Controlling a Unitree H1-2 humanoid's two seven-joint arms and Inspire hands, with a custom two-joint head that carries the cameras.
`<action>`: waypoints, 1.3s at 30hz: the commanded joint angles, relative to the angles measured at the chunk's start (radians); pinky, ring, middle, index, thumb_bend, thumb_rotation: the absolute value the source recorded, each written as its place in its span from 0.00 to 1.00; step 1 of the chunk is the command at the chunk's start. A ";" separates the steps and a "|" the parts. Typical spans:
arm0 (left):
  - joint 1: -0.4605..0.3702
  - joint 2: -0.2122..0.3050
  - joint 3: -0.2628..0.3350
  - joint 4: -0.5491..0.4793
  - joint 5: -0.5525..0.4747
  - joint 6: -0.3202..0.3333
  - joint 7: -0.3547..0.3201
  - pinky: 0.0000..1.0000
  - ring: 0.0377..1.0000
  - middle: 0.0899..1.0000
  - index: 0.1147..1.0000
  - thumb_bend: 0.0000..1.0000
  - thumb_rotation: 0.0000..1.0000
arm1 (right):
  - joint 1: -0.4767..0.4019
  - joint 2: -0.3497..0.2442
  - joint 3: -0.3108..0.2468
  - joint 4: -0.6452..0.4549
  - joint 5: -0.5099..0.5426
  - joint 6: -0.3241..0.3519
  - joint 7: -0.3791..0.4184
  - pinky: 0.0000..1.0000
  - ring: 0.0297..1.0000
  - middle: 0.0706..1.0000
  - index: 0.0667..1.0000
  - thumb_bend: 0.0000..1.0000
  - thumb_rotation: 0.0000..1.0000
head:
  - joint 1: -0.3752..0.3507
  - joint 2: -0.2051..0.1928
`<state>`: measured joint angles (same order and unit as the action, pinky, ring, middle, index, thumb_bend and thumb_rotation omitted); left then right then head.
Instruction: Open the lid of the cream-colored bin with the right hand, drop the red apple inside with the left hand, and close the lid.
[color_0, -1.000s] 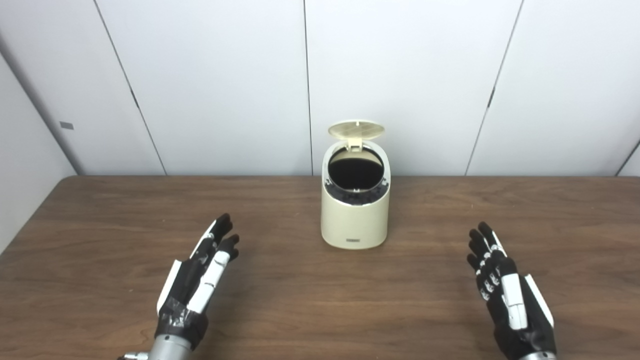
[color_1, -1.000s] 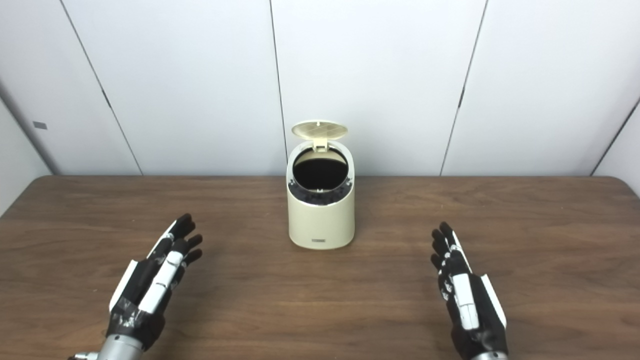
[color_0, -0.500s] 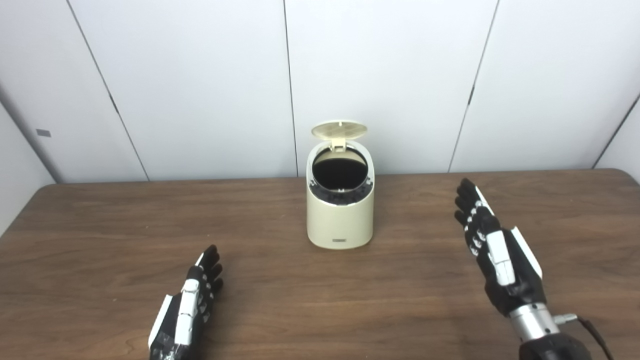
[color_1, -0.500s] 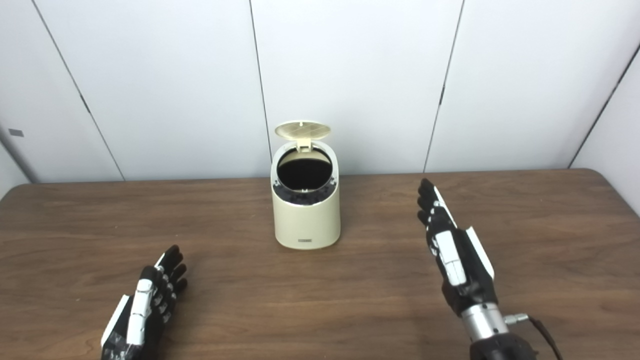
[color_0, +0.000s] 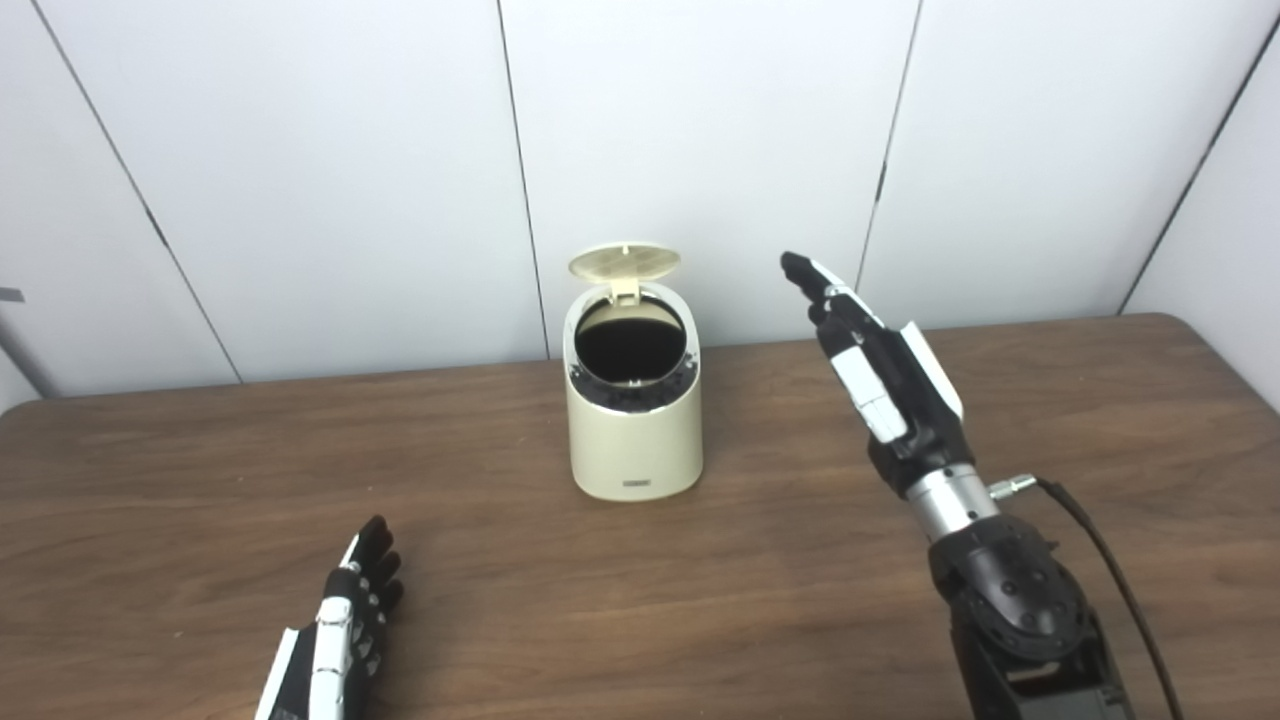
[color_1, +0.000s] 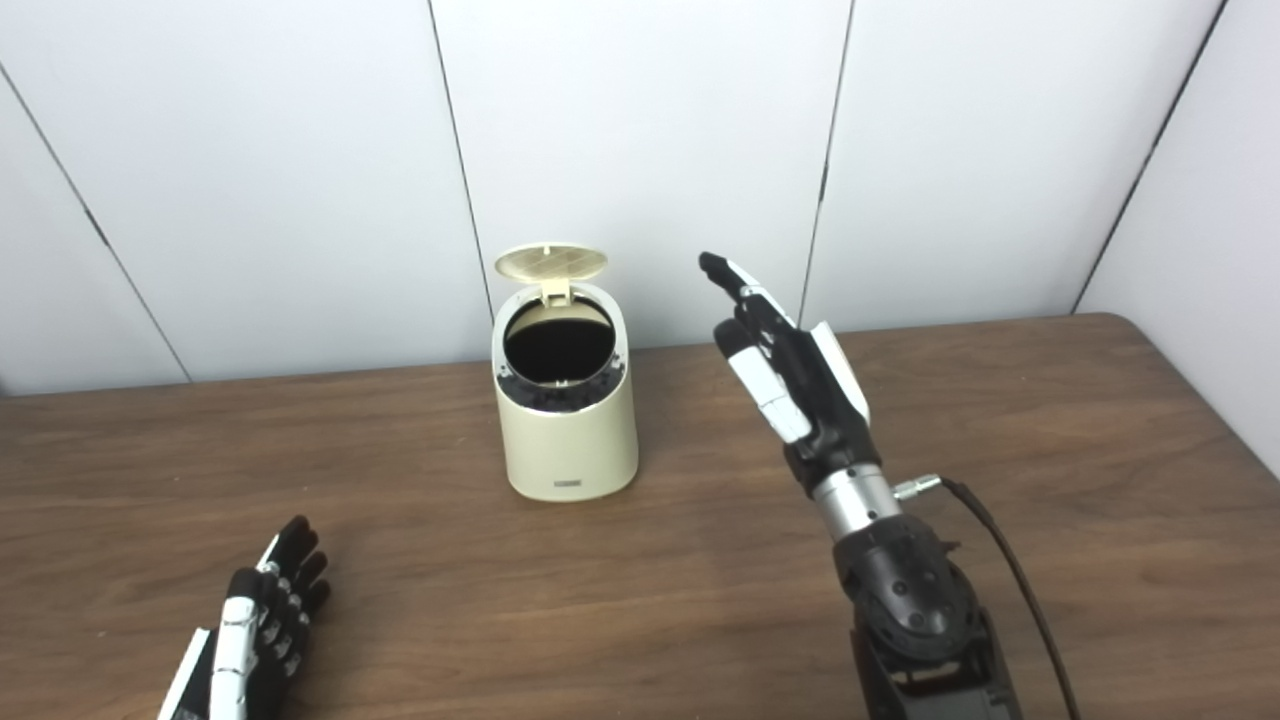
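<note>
Right robot hand (color_0: 880, 360) raised, fingers straight, empty; lid (color_0: 624, 263) up, left of fingertips. No apple visible. To close: sweep left, press lid down gently.

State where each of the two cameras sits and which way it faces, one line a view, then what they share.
Left eye view: on the head, looking down and forward at the table and wall; the raised right hand and low left hand show.
Right eye view: beside it, slightly to the right, facing the same way; the same arms show.
Shared: the cream bin with its lid up; no apple visible.
</note>
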<state>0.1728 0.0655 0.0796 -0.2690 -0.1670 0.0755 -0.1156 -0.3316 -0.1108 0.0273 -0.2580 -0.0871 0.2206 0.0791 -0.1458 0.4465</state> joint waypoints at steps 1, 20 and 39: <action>0.005 -0.003 -0.007 -0.006 0.006 -0.035 0.003 1.00 1.00 1.00 1.00 0.65 1.00 | -0.061 0.000 0.011 -0.009 -0.035 -0.018 -0.016 1.00 0.98 0.96 0.87 0.59 0.95 | 0.009 -0.012; 0.011 -0.015 -0.025 0.037 0.022 -0.097 0.009 1.00 1.00 1.00 1.00 0.66 1.00 | -0.302 -0.087 0.146 0.135 -0.357 -0.032 -0.005 1.00 1.00 0.97 0.86 0.54 1.00 | 0.105 -0.066; 0.014 -0.035 -0.052 0.010 0.035 -0.070 0.041 1.00 1.00 1.00 1.00 0.61 1.00 | -0.366 -0.101 0.207 0.228 -0.387 -0.045 0.070 1.00 1.00 1.00 0.80 0.55 0.92 | 0.126 -0.044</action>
<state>0.1850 0.0419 0.0401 -0.2365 -0.1313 -0.0030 -0.0735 -0.6325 -0.1982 0.2377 -0.0178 -0.4714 0.2203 0.1529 -0.0184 0.4019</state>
